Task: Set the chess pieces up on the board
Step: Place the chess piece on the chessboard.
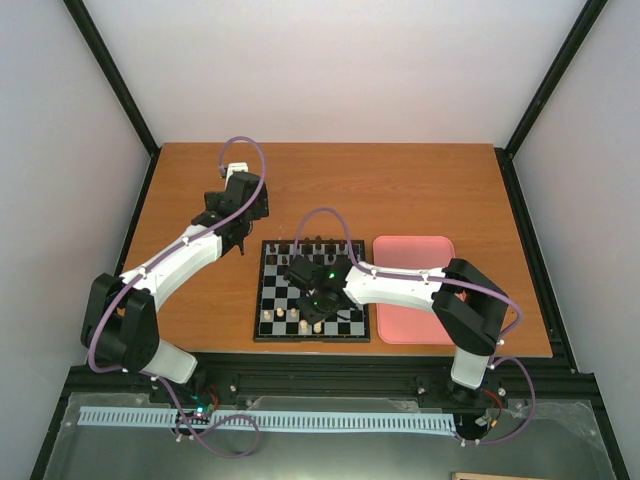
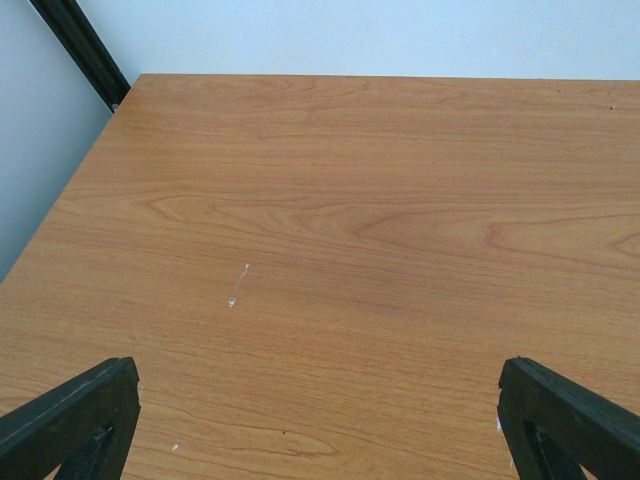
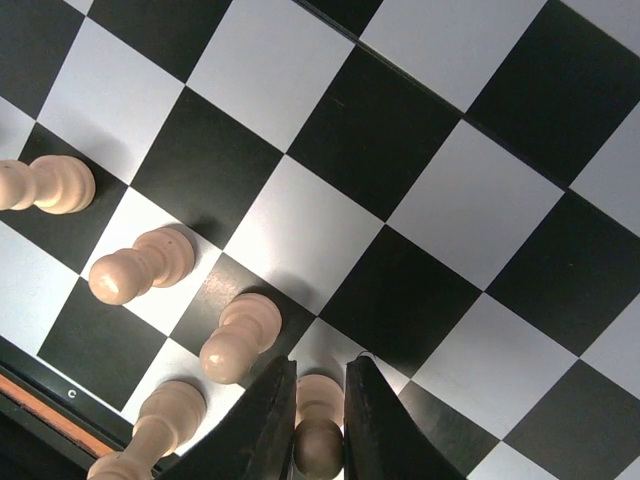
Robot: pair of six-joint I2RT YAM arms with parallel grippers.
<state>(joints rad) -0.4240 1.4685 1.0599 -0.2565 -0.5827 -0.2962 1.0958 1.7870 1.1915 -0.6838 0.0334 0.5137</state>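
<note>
The right gripper (image 3: 320, 380) was clamped on a pale pawn (image 3: 318, 440) among other pale pieces (image 3: 240, 335) on the board (image 3: 330, 230); the left gripper (image 2: 315, 390) hung wide apart over the bench (image 2: 350, 180).

Top: high, down onto board (image 1: 275, 285). Right wrist: close over same board. Left wrist: raised over table (image 2: 350, 230).

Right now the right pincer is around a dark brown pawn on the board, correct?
No. The right wrist view shows the right pincer around a pale cream pawn, not a dark brown one, on the board.
</note>
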